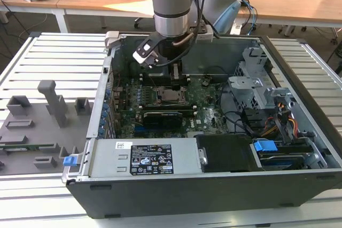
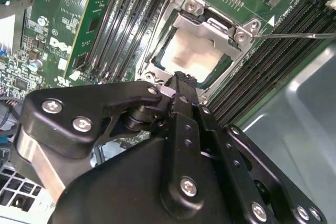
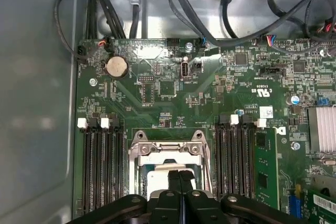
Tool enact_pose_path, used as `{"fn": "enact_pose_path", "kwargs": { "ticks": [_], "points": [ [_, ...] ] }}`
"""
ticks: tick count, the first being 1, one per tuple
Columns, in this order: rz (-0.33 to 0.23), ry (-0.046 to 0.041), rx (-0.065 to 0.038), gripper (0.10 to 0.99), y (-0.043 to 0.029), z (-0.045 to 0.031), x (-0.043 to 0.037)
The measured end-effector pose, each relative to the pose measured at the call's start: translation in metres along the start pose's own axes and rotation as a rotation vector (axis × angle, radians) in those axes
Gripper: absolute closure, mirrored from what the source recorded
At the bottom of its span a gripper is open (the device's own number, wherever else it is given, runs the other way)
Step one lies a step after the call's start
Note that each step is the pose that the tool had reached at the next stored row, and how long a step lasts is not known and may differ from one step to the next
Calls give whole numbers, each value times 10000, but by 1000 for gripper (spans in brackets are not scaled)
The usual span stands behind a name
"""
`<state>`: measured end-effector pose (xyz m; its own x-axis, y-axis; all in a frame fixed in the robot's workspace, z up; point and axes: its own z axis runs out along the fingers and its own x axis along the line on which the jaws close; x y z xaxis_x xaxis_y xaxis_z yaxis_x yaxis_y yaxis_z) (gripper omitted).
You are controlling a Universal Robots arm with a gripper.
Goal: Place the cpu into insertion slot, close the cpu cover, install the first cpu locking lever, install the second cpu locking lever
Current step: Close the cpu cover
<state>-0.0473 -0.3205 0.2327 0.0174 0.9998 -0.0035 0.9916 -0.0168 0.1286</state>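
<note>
Open computer case [image 1: 176, 196] lies flat on slatted counter [image 1: 53, 57]. The arm [image 1: 171, 4] reaches down into it, over the green board [image 3: 157, 87]. Gripper [image 3: 179, 176] hangs right above the insertion slot [image 1: 172, 96], tips over one edge of the socket; whether they touch it, can't tell. Jaws narrow, pressed together, nothing seen between them in both wrist views. The cpu [image 2: 184, 56] sits inside the slot, its pale top face showing through the window of the cpu cover [image 2: 210, 24]. Cover looks laid down over the socket. Thin metal lever rod [image 2: 294, 35] sticks out from a socket corner across the black memory slots [image 2: 273, 51]. Grey fixture tray [image 1: 37, 126] on exterior view's left, right beside the case.
</note>
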Motion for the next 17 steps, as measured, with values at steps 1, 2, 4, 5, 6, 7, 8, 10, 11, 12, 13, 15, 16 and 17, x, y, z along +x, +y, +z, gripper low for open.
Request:
{"fn": "enact_pose_path", "kwargs": {
  "ticks": [1,2,4,5,6,7,8,10,11,12,13,15,16,17],
  "points": [
    [1,0,25,980,0,2,1],
    [2,1,208,980,0,5,1],
    [-3,-13,758,980,6,8,1],
    [-5,-17,1054,980,9,9,1],
    [-5,-20,1227,980,11,10,1],
    [-6,-23,1334,980,12,11,1],
    [-5,-23,1336,980,11,10,1],
    [-6,-22,1337,980,12,11,1],
    [-10,-22,1337,980,12,11,1],
    [-59,-19,1337,980,12,11,1],
    [-180,-16,1336,980,12,11,1],
    [-740,-23,1332,980,12,11,1],
    [-920,-33,1331,980,12,11,1],
    [-1114,-43,1329,980,12,11,1]
  ]
}}
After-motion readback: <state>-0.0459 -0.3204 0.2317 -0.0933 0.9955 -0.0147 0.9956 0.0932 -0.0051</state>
